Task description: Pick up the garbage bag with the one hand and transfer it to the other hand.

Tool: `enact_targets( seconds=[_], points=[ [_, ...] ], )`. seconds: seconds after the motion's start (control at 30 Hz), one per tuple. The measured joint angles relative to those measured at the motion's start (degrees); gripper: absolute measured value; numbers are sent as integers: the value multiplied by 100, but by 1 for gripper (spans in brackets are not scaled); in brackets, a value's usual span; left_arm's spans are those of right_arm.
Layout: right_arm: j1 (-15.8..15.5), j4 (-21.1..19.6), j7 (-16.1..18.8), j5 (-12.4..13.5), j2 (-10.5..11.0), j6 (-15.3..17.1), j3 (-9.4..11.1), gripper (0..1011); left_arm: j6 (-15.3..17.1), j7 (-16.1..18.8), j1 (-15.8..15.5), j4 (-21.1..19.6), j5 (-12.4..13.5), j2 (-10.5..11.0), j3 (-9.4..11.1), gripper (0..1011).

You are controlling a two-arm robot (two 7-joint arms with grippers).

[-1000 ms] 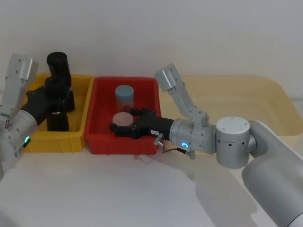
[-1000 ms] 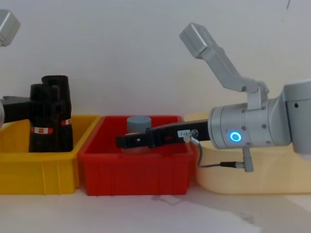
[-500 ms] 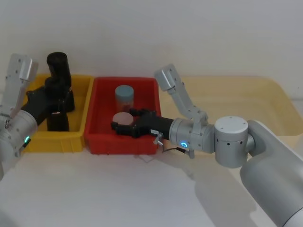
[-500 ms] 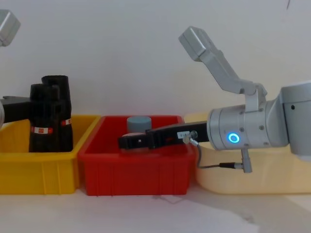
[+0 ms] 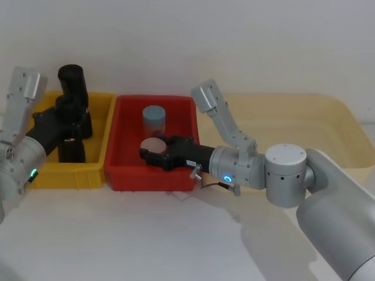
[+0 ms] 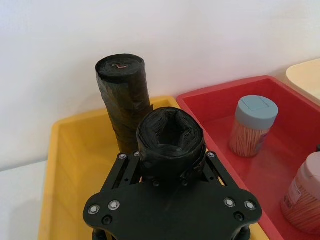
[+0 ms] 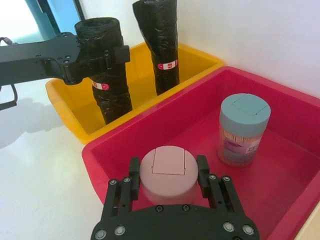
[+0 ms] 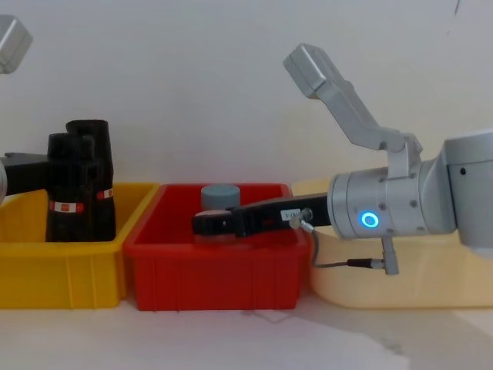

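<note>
**Head view:** pinching the garbage bag [image 5: 71, 146] in the left hand [image 5: 73, 120], upright inside the yellow bin [image 5: 64, 175], just in front of the twin black roll [image 5: 73, 79]. Reaching with the right hand [image 5: 153, 147] into the red bin [image 5: 149, 178], around the pink-lidded canister [image 5: 153, 143] and near the grey-blue canister [image 5: 154, 117].

**Left wrist view:** clamping the garbage bag [image 6: 170, 140] just below its top end, pressing on both flanks, with the twin black roll [image 6: 122, 95] standing behind.

**Right wrist view:** bracketing the pink-lidded canister [image 7: 167, 175] with the right hand; being unable to tell whether gripping or merely flanking. Farther off, holding the garbage bag [image 7: 107, 85] above its red-and-white label band [image 7: 100, 85].

**Chest view:** keeping the garbage bag [image 8: 65, 193] vertical, lower end hidden behind the yellow bin's wall. Extending the right hand [image 8: 202, 224] level across the red bin's rim, down at the pink-lidded canister.
</note>
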Motion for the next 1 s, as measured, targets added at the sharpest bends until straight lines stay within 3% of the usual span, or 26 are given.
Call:
enact_targets(
  seconds=[0.53, 1.0],
  points=[
    [-61, -170, 7, -4, 43, -126, 66, 650, -46, 113, -33, -285, 156, -44, 10, 353],
    [-305, -1387, -119, 165, 479, -458, 479, 650, 165, 88, -560, -829, 317, -213, 172, 353]
  ],
)
